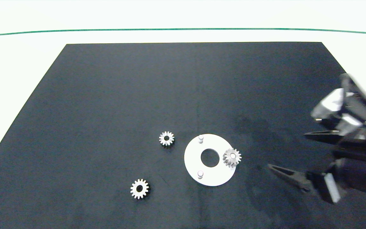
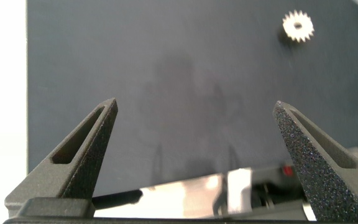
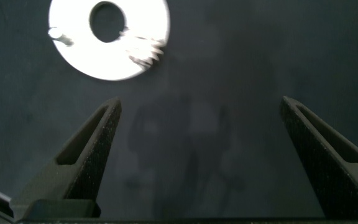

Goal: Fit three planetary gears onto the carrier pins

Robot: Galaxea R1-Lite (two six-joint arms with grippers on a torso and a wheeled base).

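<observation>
One gear point(image 1: 232, 156) sits on a pin of the white disc point(image 1: 192, 159); two gears point(image 1: 166, 138) point(image 1: 139, 188) lie left of it; the right gripper point(image 1: 289, 152), fingers apart and empty, hovers right of the disc; reaching across could dislodge the seated gear; the left gripper point(image 2: 194, 134) is also spread.

Black mat point(image 1: 106, 95): white disc point(image 1: 193, 165), three gears point(image 1: 166, 138).

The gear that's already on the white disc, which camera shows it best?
The head view: the mounted gear sits sharp on the disc's right-hand pin, teeth countable, two pins bare. The right wrist view shows it only as a smeared streak on the disc. The left wrist view misses it, showing just a loose gear on the mat.
</observation>
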